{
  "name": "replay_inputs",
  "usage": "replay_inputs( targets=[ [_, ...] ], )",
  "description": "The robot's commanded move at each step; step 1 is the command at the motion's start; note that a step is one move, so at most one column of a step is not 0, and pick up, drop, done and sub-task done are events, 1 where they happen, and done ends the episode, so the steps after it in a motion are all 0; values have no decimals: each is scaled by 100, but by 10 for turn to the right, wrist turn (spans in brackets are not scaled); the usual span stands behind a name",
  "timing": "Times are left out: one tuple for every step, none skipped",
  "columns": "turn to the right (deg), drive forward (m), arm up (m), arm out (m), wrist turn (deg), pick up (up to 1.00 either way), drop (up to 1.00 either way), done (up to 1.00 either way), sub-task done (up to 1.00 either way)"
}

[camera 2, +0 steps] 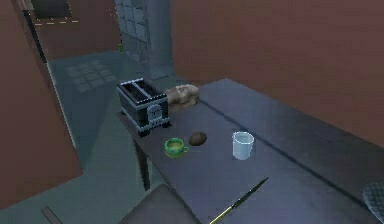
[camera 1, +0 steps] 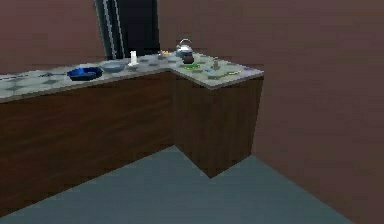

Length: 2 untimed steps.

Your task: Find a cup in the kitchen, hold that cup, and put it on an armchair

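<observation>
On the dark table by the arm's side, a white cup stands upright near a toaster, apart from a small green cup, probably set out for an easy reach. The gripper's state cannot be told.

I see a white cup, a green cup and a brown round lump. The table is grey-purple, the toaster silver and black. The counter has grey tiles on top and brown wood below. The pan is bright blue.
</observation>
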Motion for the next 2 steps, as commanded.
replay_inputs(
  targets=[
    [0, 0, 50, 0, 0, 0, 0, 0, 0],
    [0, 0, 36, 0, 0, 0, 0, 0, 0]
  ],
)
